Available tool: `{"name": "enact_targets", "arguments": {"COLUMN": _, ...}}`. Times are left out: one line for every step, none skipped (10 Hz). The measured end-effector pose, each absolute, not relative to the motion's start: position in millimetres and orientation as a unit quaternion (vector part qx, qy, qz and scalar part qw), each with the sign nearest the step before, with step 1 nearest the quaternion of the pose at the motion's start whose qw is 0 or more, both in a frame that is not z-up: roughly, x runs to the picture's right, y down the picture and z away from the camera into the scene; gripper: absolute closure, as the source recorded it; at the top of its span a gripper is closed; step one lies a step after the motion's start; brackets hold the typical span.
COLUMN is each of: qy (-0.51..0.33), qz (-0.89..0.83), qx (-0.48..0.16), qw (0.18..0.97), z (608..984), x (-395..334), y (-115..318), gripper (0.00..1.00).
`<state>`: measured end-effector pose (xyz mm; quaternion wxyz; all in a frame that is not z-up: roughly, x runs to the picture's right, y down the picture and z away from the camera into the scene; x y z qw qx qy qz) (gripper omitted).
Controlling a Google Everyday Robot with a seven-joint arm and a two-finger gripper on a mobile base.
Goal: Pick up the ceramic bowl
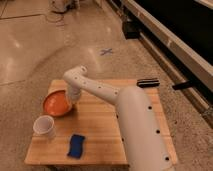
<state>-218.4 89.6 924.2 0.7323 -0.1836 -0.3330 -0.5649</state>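
Orange-red and glossy, the ceramic bowl (58, 103) sits near the left edge of the wooden table (102, 125), its paler rim facing up. It seems to rest flat on the wood, with no sign of tilt or lift, though the arm covers its right side.

The white arm (125, 112) reaches across the table from the lower right, bends at its elbow joint above the table's far left corner, and drops down toward the bowl. The gripper (73, 100) is at the bowl's right rim, touching it or just over it. Its fingers are nearly closed, but whether they are pinching the rim, I cannot tell, since the wrist hides them.

Judged by this, the reach is done and the grasp is under way. What is left is to secure the rim and raise the bowl clear of the wood.

Other things lie close. A small white cup (44, 127) stands just in front of the bowl, near but apart from it. A blue sponge (76, 145) lies further toward the front edge. A dark, flat object (148, 82), probably a remote or a handle, rests at the far right corner.
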Motion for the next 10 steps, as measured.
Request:
{"name": "enact_targets", "arguments": {"qy": -0.334, "qz": -0.557, "qx": -0.179, "qw": 0.739, "z": 918.8, "x": -214.5, "y": 80.2, "gripper": 1.0}}
{"name": "enact_targets", "arguments": {"qy": -0.335, "qz": -0.55, "qx": -0.176, "qw": 0.744, "z": 914.3, "x": -210.5, "y": 72.4, "gripper": 1.0}}
{"name": "enact_targets", "arguments": {"qy": -0.338, "qz": -0.543, "qx": -0.175, "qw": 0.749, "z": 907.4, "x": -204.8, "y": 63.6, "gripper": 1.0}}
{"name": "enact_targets", "arguments": {"qy": -0.34, "qz": -0.536, "qx": -0.179, "qw": 0.751, "z": 900.4, "x": -196.5, "y": 57.2, "gripper": 1.0}}
{"name": "enact_targets", "arguments": {"qy": -0.343, "qz": -0.529, "qx": -0.179, "qw": 0.756, "z": 893.4, "x": -189.0, "y": 49.0, "gripper": 1.0}}
{"name": "enact_targets", "arguments": {"qy": -0.345, "qz": -0.527, "qx": -0.177, "qw": 0.756, "z": 887.5, "x": -184.5, "y": 42.5, "gripper": 1.0}}
{"name": "enact_targets", "arguments": {"qy": -0.35, "qz": -0.527, "qx": -0.171, "qw": 0.756, "z": 878.2, "x": -180.4, "y": 32.7, "gripper": 1.0}}
{"name": "enact_targets", "arguments": {"qy": -0.355, "qz": -0.528, "qx": -0.164, "qw": 0.754, "z": 870.5, "x": -179.0, "y": 25.4, "gripper": 1.0}}
{"name": "enact_targets", "arguments": {"qy": -0.362, "qz": -0.529, "qx": -0.158, "qw": 0.752, "z": 863.4, "x": -178.1, "y": 19.9, "gripper": 1.0}}
{"name": "enact_targets", "arguments": {"qy": -0.377, "qz": -0.527, "qx": -0.153, "qw": 0.746, "z": 852.6, "x": -179.8, "y": 15.8, "gripper": 1.0}}
